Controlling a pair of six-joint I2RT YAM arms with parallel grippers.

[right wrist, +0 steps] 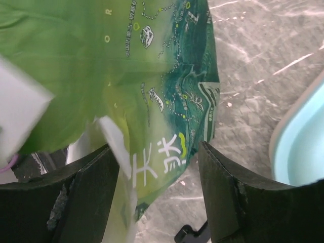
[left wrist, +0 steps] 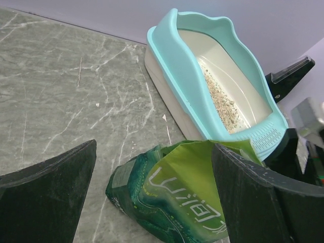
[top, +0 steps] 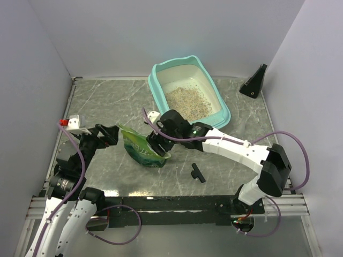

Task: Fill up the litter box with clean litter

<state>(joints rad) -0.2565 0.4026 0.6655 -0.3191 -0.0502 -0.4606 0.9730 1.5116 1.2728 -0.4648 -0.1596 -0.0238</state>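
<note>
Where litter (top: pixel 186 101) lies, grains look beige.

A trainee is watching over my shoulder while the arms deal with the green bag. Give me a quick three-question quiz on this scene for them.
1. True or false: the litter box already has some litter in it.
2. Where is the green bag? A) inside the box; B) resting on the table, outside the box; C) lifted high above the box rim.
3. On the left gripper, are the jaws open or shut?

Key: 1 true; 2 B; 3 open.
</note>
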